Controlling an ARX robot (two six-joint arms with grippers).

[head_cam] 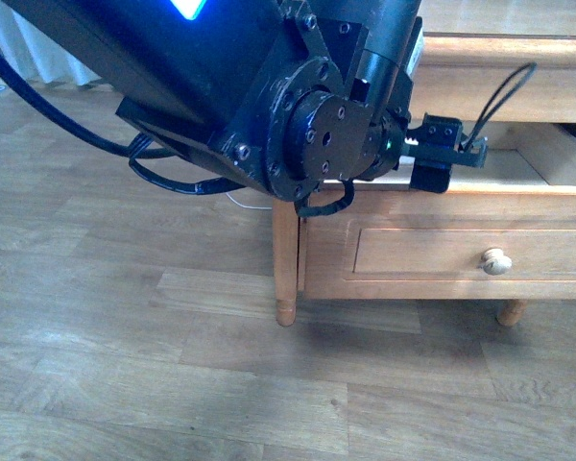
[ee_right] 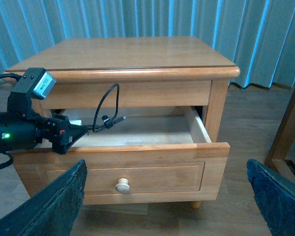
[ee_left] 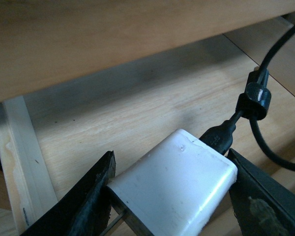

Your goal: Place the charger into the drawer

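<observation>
Charger [ee_left: 174, 191] is squeezed between the two black fingers [ee_left: 83, 206] of the left tool [ee_left: 171, 169], so this tool is clenched on the white block. The block is inside the open drawer [ee_left: 113, 118], over its pale floor. I cannot tell if it touches the floor. Its thin black cable [ee_left: 258, 96] loops up from one end. The right tool [ee_right: 165, 169] is spread wide and holds nothing, out in front of the nightstand [ee_right: 137, 54]. A round knob [ee_right: 122, 185] sits on the drawer front.

The charger [ee_left: 174, 184] is smooth white plastic. Its cable [ee_left: 254, 98] is matt black. The drawer [ee_right: 162, 178] is satin-finished wood.
</observation>
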